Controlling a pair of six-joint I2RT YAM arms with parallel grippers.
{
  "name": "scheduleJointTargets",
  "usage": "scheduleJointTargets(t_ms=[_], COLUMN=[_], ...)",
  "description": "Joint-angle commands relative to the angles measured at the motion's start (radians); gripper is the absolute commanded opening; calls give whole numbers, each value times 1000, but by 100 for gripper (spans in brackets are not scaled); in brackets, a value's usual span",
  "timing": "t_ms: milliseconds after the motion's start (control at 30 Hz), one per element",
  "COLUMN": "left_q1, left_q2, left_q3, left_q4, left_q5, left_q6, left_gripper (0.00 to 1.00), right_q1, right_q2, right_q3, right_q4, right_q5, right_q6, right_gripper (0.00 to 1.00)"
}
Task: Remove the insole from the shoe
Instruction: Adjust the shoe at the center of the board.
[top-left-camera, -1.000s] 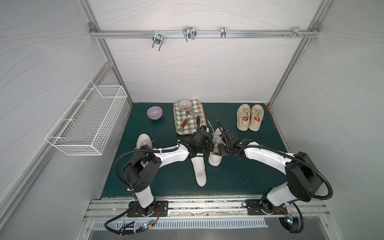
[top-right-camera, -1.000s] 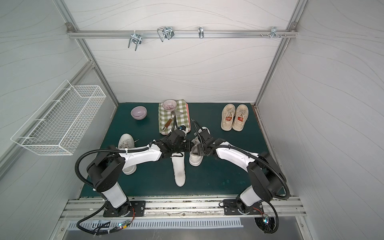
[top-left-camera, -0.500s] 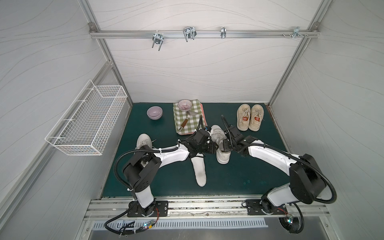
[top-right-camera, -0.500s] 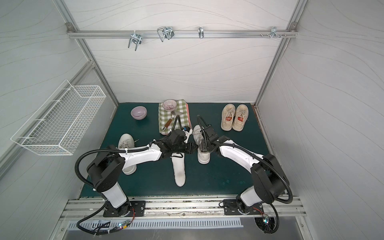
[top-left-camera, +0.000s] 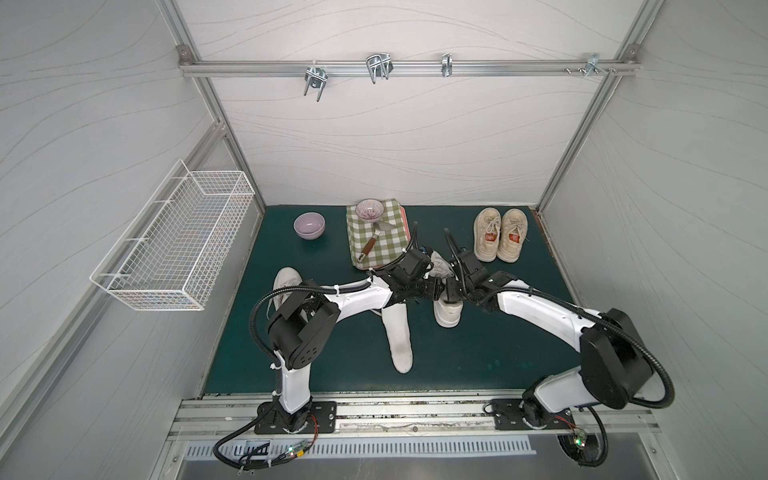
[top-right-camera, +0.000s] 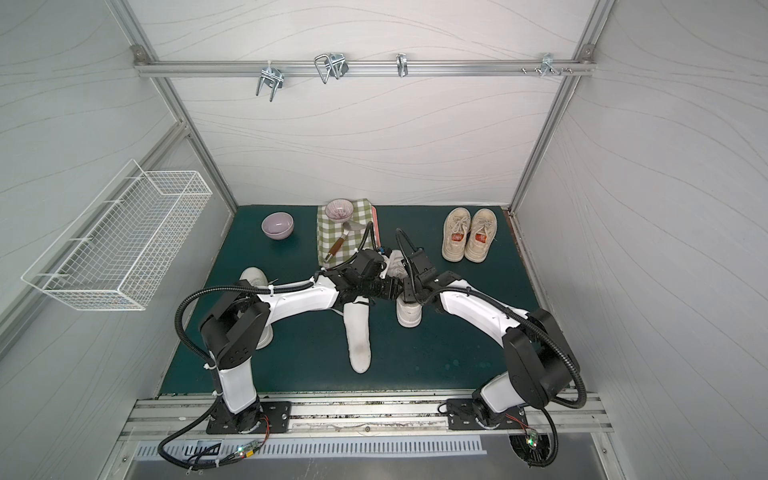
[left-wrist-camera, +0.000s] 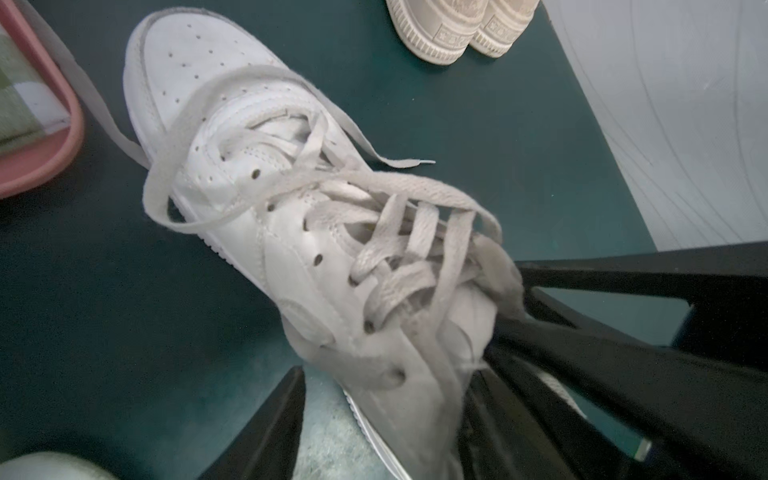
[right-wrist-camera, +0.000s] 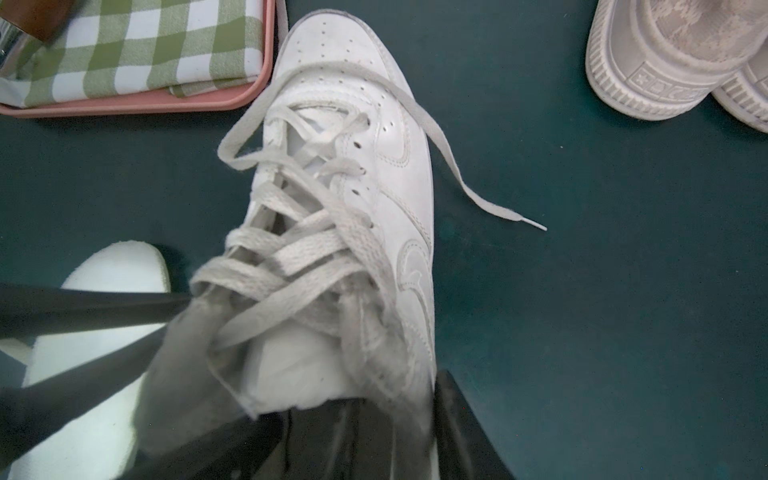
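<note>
A green-checked cloth (top-left-camera: 390, 249), a patterned bowl (top-left-camera: 370, 210) and a spatula (top-left-camera: 369, 248) are held in the pink tray (right-wrist-camera: 137, 106) at 12 o'clock. The white sneaker (top-left-camera: 448, 309) is set in the middle of the green mat (top-left-camera: 498, 353). The white insole (top-left-camera: 400, 336) is laid flat at its 7 o'clock (outside the shoe). The left gripper (left-wrist-camera: 407, 318) is spread wide astride the sneaker's rear, and the right gripper (top-left-camera: 452, 293) is clamped on its collar. Since a second ago, the sneaker has been shifted slightly toward 3 o'clock.
</note>
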Motion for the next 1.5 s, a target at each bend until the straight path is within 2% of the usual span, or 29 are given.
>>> scheduleJointTargets(t_ms=[0,300,433,600,867,1067,1467], left_q1=[-4,-3,-3,-3,-3,3,5], left_q2=[28,58,59,67,85,103,81], left_q3=[62,105,116,139,170,182,158], left_q4=[-24,-1,2,-6,4,24,62], left_q5=[-35,-48,-66,-73,-70,-65,-65], left_q6=[21,-14,-21,-19,-22,-33,-64], left_gripper=[57,49,44,43,43,39,18], right_q1=[-9,-10,-4,9,-22,-58,-85], right_q2=[-36,-64,-103,-143,-70,5,167], right_q3=[-5,-7,1,6,14,5,12], right_q4=[35,1,-47,-74,-53,-10,88], right_q5=[0,-52,-127,-214,-296,-327,-418], right_q6=[4,-3,-3,12,43,55,119], right_gripper=[31,32,33,33,32,32,45])
